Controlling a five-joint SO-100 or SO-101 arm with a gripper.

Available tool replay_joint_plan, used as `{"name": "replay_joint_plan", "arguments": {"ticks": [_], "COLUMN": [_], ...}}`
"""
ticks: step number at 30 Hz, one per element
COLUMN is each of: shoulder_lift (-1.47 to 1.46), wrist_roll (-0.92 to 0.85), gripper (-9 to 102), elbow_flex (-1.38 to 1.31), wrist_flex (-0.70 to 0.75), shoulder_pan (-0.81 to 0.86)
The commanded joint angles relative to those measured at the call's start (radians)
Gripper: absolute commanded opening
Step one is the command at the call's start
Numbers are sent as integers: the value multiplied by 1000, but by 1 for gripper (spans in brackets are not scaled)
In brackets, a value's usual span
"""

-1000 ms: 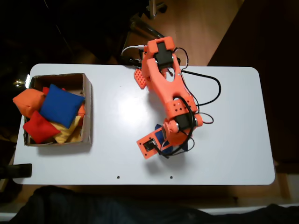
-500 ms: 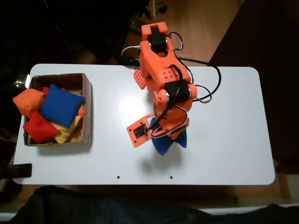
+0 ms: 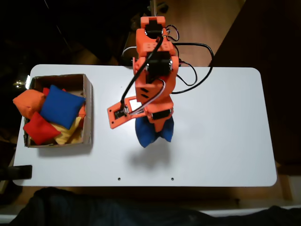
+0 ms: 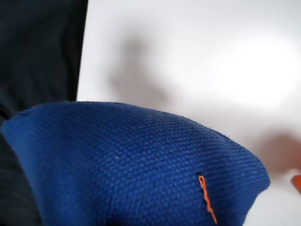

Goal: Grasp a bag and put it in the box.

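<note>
In the fixed view, a royal-blue bag [image 3: 151, 133] hangs from my orange gripper [image 3: 156, 124] above the white table's middle, casting a shadow on the surface below. The gripper is shut on the bag's upper part, and an orange finger shows over its middle. The wrist view has the same blue bag [image 4: 131, 165] close up across the lower half, with the table blurred behind it. The brown cardboard box [image 3: 88, 107] stands at the table's left end, well to the left of the gripper. Inside it lies another blue bag [image 3: 61, 106].
The box also holds a red beanbag [image 3: 40, 128], an orange beanbag [image 3: 28, 102] overhanging its left wall, and yellow fabric [image 3: 70, 133]. Black cables [image 3: 197, 77] trail right of the arm's base. The white table [image 3: 225, 141] lies bare to the right.
The arm has pulled back and swung left, lifting the blue bag off the table at front centre-right and carrying it toward the box.
</note>
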Motion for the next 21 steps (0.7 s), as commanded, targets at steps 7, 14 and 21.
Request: {"name": "replay_joint_plan", "arguments": {"ticks": [7,14,21], "shoulder_lift": [133,163,187], "wrist_roll": [-28,-37,-40], "gripper": [10,10,10], "elbow_flex": [-20,-44,-110], "wrist_flex": [5,-6,-8], "shoulder_pan": [161,308,468]}}
